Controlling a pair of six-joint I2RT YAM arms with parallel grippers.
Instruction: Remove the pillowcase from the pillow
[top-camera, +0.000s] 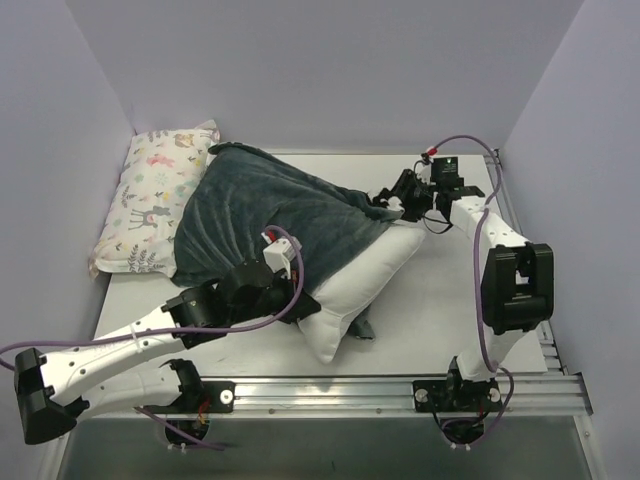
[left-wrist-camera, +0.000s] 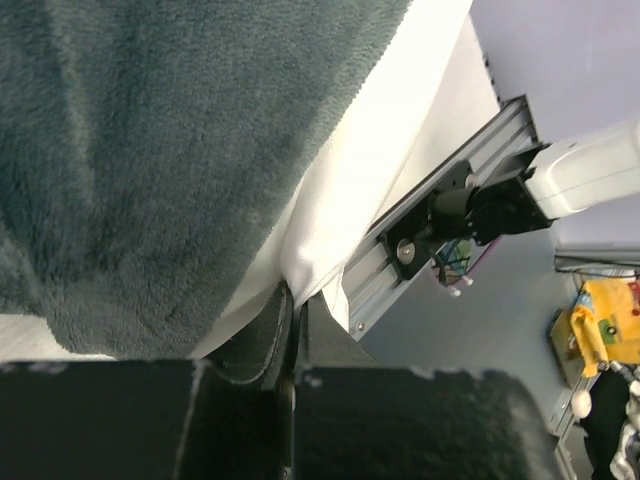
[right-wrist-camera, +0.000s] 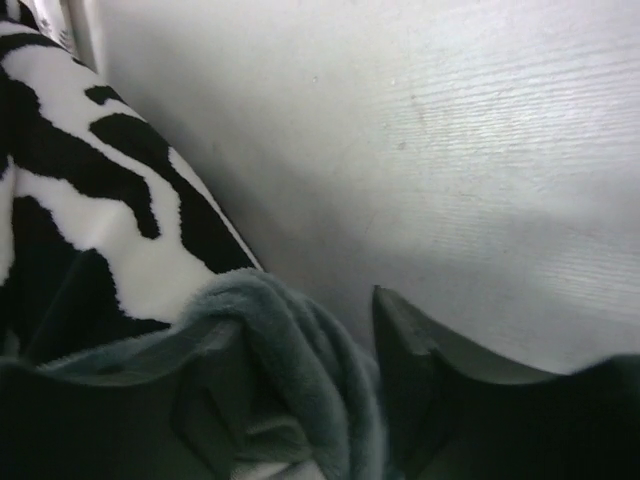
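Observation:
The pillowcase (top-camera: 260, 215) lies inside out, its slate-grey face up, over the far-left part of the white pillow (top-camera: 365, 275), which sticks out toward the near edge. My left gripper (top-camera: 300, 290) is shut on a fold of the pillow's white cloth; in the left wrist view the jaws (left-wrist-camera: 297, 300) pinch the pillow (left-wrist-camera: 330, 200) just below the pillowcase (left-wrist-camera: 150, 150). My right gripper (top-camera: 395, 203) is at the pillowcase's right tip. In the right wrist view it (right-wrist-camera: 310, 330) is opening at a thick grey fold of the pillowcase (right-wrist-camera: 300, 350), with zebra stripes (right-wrist-camera: 90, 210) showing to the left.
A small pastel animal-print pillow (top-camera: 155, 200) lies at the far left against the wall. A metal rail (top-camera: 400, 390) runs along the near edge and also shows in the left wrist view (left-wrist-camera: 440, 190). Walls close in the table on three sides.

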